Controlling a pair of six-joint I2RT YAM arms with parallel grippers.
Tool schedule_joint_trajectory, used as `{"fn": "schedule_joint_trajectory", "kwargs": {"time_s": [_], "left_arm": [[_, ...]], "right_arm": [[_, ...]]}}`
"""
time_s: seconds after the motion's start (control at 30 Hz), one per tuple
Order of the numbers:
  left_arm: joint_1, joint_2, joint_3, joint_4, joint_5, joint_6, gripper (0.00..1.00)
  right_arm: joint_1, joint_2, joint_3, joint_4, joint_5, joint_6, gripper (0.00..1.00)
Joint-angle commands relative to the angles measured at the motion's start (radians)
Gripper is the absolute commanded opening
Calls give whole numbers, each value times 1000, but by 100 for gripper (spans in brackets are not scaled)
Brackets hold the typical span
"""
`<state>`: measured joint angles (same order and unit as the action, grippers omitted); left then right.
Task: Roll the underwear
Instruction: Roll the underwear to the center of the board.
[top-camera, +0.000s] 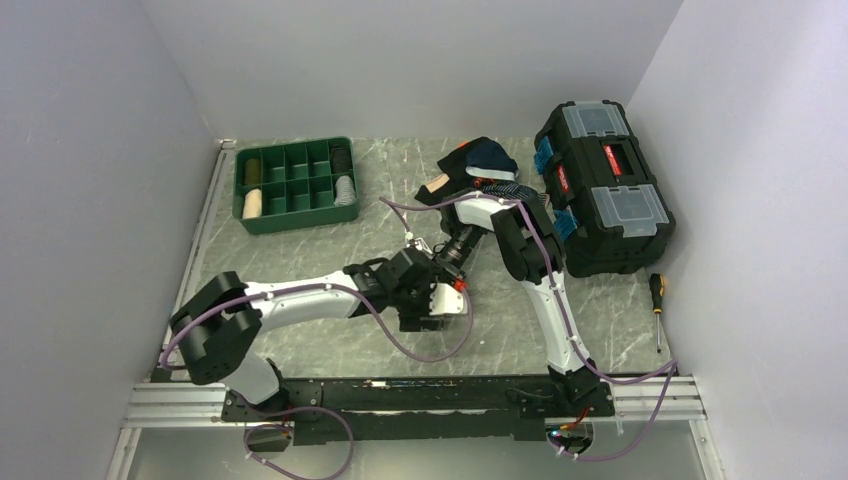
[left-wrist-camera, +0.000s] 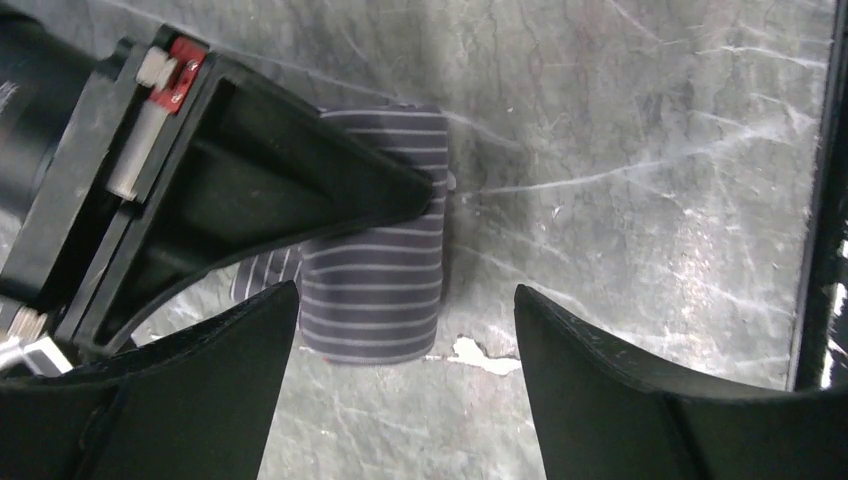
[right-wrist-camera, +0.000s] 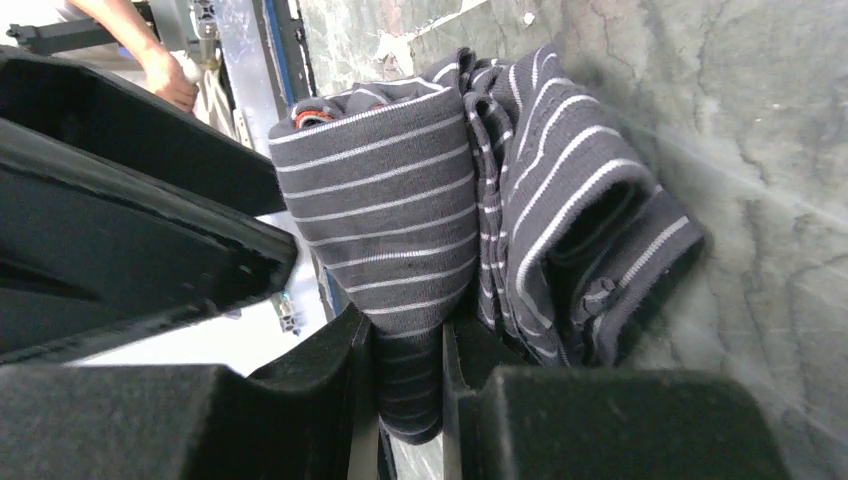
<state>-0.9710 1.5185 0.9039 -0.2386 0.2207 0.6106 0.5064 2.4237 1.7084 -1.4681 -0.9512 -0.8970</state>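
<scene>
Nearest my right wrist camera, the right fingers (right-wrist-camera: 600, 420) are pinching the lower end of the underwear (right-wrist-camera: 380, 200), with only a narrow strip of cloth showing between the two black pads. What I have there is a dark grey garment with thin pale stripes, wound into a tight roll that stands up from the pinch. More of the same striped cloth lies bunched just beside the roll, on its right in this view, resting on the worktop (right-wrist-camera: 760, 150). An orange patch peeks out at the top end of the roll.

On my left wrist camera, the left fingers (left-wrist-camera: 230, 380) are spread wide and grip nothing. The roll lies on the grey marbled worktop just beyond their tips, closer to the one on the left of that view. One right finger comes in from the upper left and presses on the roll.

From overhead, both arms meet near the middle of the worktop, and the roll is mostly hidden beneath them. Further back sit a green tray (top-camera: 295, 227) with compartments, a heap of dark clothes (top-camera: 485, 160), a black toolbox (top-camera: 605, 190) and, near it, a screwdriver (top-camera: 656, 300).
</scene>
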Motion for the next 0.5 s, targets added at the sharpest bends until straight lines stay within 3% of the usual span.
{"fn": "schedule_joint_trajectory", "kwargs": {"time_s": [0.0, 0.33, 0.47], "left_arm": [[-37, 55, 30, 105, -110, 35, 84], [-43, 132, 9, 160, -151, 42, 81], [-45, 152, 20, 126, -96, 21, 70]], "right_arm": [[22, 58, -9, 106, 158, -42, 7], [33, 66, -11, 109, 164, -41, 7], [33, 65, -11, 111, 164, -39, 7]]}}
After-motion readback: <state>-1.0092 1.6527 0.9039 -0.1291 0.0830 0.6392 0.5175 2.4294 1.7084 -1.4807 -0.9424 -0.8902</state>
